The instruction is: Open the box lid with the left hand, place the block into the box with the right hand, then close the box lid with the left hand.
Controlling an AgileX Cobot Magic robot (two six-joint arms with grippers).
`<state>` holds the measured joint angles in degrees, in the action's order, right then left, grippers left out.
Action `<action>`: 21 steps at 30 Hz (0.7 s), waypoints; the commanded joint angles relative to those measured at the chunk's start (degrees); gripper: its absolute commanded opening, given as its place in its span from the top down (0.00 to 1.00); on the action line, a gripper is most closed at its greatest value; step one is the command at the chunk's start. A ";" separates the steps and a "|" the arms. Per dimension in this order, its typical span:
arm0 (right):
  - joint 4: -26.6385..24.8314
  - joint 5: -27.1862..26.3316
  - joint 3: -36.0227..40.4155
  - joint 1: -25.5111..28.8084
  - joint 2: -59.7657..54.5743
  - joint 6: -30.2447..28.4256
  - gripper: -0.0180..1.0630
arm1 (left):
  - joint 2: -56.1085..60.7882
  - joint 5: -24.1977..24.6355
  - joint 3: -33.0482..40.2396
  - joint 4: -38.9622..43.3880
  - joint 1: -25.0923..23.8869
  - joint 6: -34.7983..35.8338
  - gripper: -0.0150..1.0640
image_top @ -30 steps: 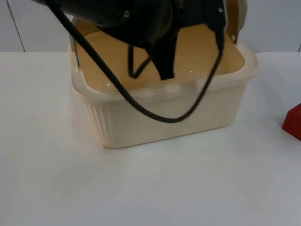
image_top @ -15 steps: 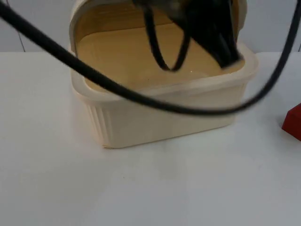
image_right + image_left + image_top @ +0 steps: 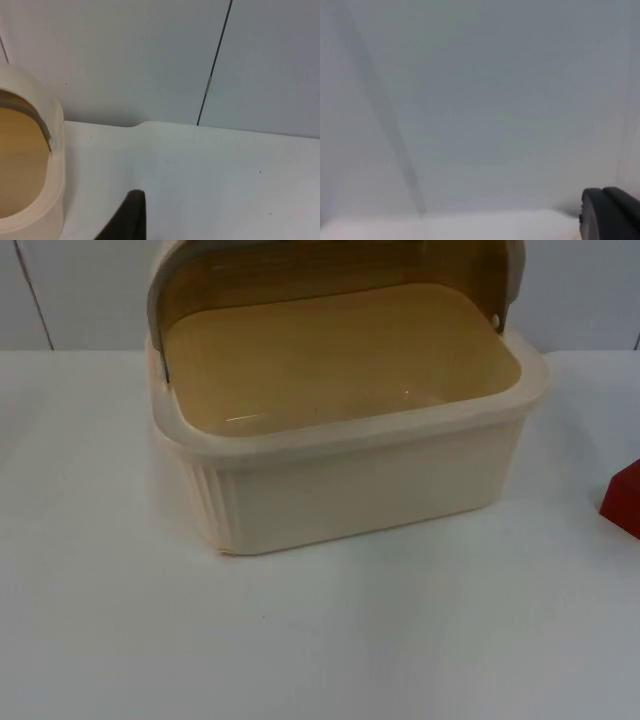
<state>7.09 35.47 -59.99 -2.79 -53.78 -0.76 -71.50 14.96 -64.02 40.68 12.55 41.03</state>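
Observation:
A cream plastic box (image 3: 350, 430) with a tan inside stands at the middle of the table. Its curved lid (image 3: 330, 265) is rolled back over the rear edge, so the box is open and nothing lies inside. A red block (image 3: 624, 500) rests on the table to the right of the box, cut off by the picture's edge. My left gripper (image 3: 610, 215) is raised and faces the grey wall. My right gripper (image 3: 131, 220) hovers high over the table beside the box's rounded end (image 3: 30, 165), with nothing seen in it.
White table top (image 3: 300, 640) stretches wide in front of the box. The grey partition wall (image 3: 125, 60) closes off the back, with a dark seam (image 3: 215, 65) running down it.
The left arm that hung over the open box has swung away and left the top view. The lid stays rolled back. The block has not moved.

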 commanded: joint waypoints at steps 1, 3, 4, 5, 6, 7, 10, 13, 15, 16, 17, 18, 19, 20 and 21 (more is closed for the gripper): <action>0.29 -0.94 -0.45 -0.29 0.04 -0.17 0.01 | -0.73 2.79 0.35 -8.06 -4.66 1.00 0.99; 0.29 -0.94 -0.45 -0.29 0.04 -0.17 0.01 | -1.42 3.85 0.35 -10.24 -6.29 0.85 0.99; 0.29 -0.94 -0.45 -0.29 0.04 -0.17 0.01 | -1.95 5.04 0.35 -11.84 -6.71 -1.10 0.99; 0.29 -0.94 -0.45 -0.29 0.04 -0.17 0.01 | -2.38 6.59 0.35 -12.63 -6.45 -6.85 0.99; 0.29 -0.94 -0.45 -0.29 0.04 -0.17 0.01 | -2.80 8.39 0.35 -15.31 -5.58 -13.58 0.99; 0.29 -0.94 -0.45 -0.29 0.04 -0.17 0.01 | -3.37 10.50 0.35 -18.75 -4.52 -19.14 0.99; 0.29 -0.94 -0.45 -0.29 0.04 -0.17 0.01 | -4.24 15.68 0.23 -25.03 -2.43 -30.33 0.99; 0.16 -0.81 -0.45 -0.29 0.04 -0.17 0.01 | -4.07 14.43 0.23 -26.62 -1.79 -32.20 0.99; 0.16 -0.56 -0.45 -0.29 0.04 -0.17 0.01 | -3.93 13.25 0.23 -26.50 -1.79 -32.20 0.99; 0.16 -0.56 -0.45 -0.29 0.04 -0.17 0.01 | -3.75 12.43 0.23 -26.39 -1.79 -31.88 0.99; 0.16 -0.56 -0.45 -0.29 0.04 -0.17 0.01 | -3.60 11.75 0.23 -26.27 -1.79 -31.55 0.99; 0.16 -0.44 -0.45 -0.29 0.04 -0.17 0.01 | -3.60 10.91 0.23 -26.42 -1.79 -31.55 0.99; 0.16 -0.44 -0.45 -0.29 0.04 -0.17 0.01 | -3.60 10.91 0.23 -26.42 -1.79 -31.55 0.99; 0.16 -0.31 -0.45 -0.29 0.04 -0.17 0.01 | -3.60 10.79 0.23 -26.74 -1.79 -31.41 0.99; 0.16 -0.20 -0.45 -0.29 0.04 -0.17 0.01 | -3.60 10.79 0.23 -26.74 -1.79 -31.30 0.99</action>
<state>7.09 35.24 -59.99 -2.79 -53.78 -0.76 -75.83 26.57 -63.79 14.84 10.47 9.49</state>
